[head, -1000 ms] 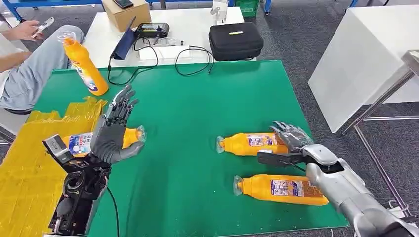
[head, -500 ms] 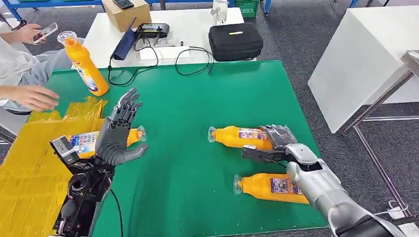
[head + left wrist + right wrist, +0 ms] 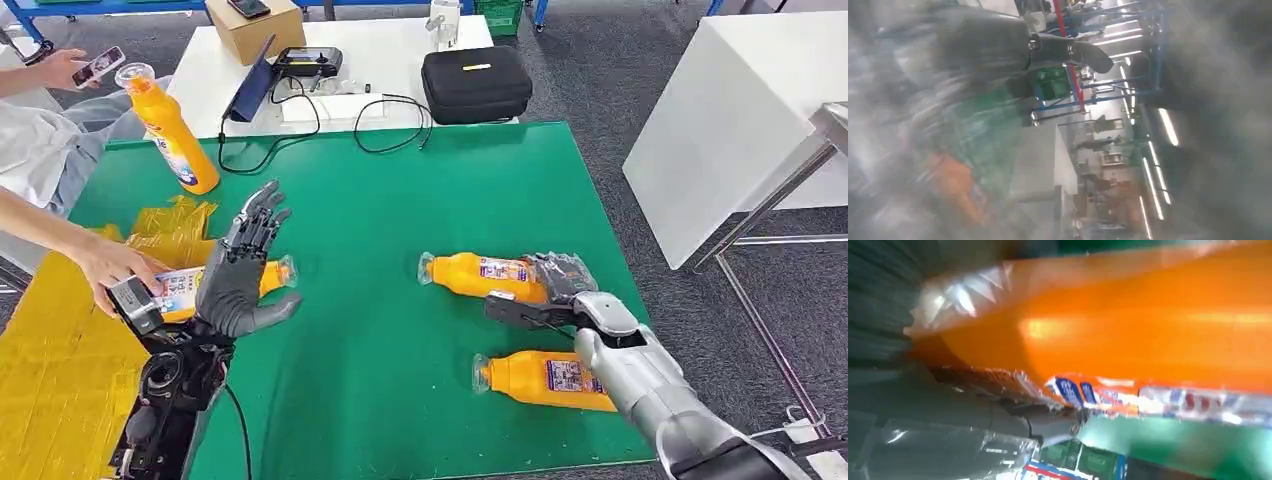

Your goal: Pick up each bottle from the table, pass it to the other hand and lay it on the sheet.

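- Four orange bottles show in the head view, each with a clear cap and a printed label.
- One bottle, the held bottle (image 3: 480,277), lies right of centre with its cap toward the frame's left; the right hand (image 3: 560,285) grips its base end, fingers wrapped over the body and thumb beneath. The right wrist view shows its orange body (image 3: 1128,325) close up, pressed against the hand.
- One bottle, the near bottle (image 3: 545,378), lies on the green table (image 3: 400,220) at lower right, just below the held one, partly covered by the right forearm.
- One bottle, the sheet bottle (image 3: 180,288), lies at centre left, on the edge of the yellow sheet (image 3: 60,370), which covers the table's lower-left part; its cap end juts onto the green.
- One bottle, the standing bottle (image 3: 172,130), stands upright at upper left, near the table's far left corner.
- Left hand (image 3: 235,270): raised in front of the sheet bottle, palm upright, fingers spread and holding nothing. The left wrist view is too blurred to add detail.
- One person's hand (image 3: 115,265) reaches in from the left edge and touches the label end of the sheet bottle; a second hand at the upper left corner holds a phone (image 3: 97,63).
- Containers beyond the green table, on a white table at top: one cardboard box (image 3: 255,28) with a dark device on top, and one closed black case (image 3: 476,83); contents not visible.
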Tool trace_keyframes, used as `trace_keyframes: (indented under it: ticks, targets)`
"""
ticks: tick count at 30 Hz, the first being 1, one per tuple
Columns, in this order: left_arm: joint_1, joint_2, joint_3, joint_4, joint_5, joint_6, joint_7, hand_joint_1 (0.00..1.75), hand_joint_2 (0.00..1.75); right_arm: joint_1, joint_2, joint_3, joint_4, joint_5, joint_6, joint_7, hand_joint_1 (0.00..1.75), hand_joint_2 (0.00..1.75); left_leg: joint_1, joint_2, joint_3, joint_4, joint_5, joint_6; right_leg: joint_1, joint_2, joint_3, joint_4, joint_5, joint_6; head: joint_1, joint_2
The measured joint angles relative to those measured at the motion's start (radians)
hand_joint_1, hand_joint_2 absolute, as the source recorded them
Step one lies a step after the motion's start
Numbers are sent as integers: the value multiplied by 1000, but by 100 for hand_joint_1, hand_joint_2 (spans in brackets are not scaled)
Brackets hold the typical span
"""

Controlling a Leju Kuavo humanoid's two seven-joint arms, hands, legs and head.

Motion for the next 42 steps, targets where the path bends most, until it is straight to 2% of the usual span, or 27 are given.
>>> trace_keyframes:
  ticks: [5, 8, 12, 18, 28, 42]
  targets:
    - [6, -1, -1, 0, -14, -3, 51, 0, 175, 70, 60, -113, -111, -39, -173, -21, 175, 175, 0, 0, -2, 0, 0, 0, 0, 0, -2, 0, 0, 0, 0, 0]
    - [5, -6, -19, 0, -37, 11, 100, 0, 175, 134, 113, -213, -264, -105, -230, -68, 175, 175, 1, -2, -3, 0, 0, 0, 1, -1, -3, 0, -1, 0, 0, 0]
    - [-2, -9, -87, 0, -77, 48, 171, 0, 175, 212, 197, -325, -460, -228, -237, -173, 175, 175, 1, -1, -4, 0, 0, 0, 1, -1, -4, 0, -1, 0, 0, 0]
    - [-26, -20, -182, 14, -60, 80, 247, 0, 175, 305, 299, -383, -657, -361, -202, -258, 175, 175, 1, -1, -4, 0, 0, 0, 1, -1, -4, 0, -1, 0, 0, 0]
    - [-56, -26, -241, 34, -23, 84, 282, 0, 175, 354, 388, -368, -718, -401, -141, -273, 175, 175, 1, 0, -4, 0, 0, -1, 1, -1, -4, 0, 0, 0, 0, 0]
    - [-82, -24, -251, 62, 62, 102, 298, 0, 175, 358, 447, -161, -563, -354, -69, -274, 175, 175, 1, 0, -4, -1, 0, -1, 2, -1, -4, 0, -1, -1, 0, 0]
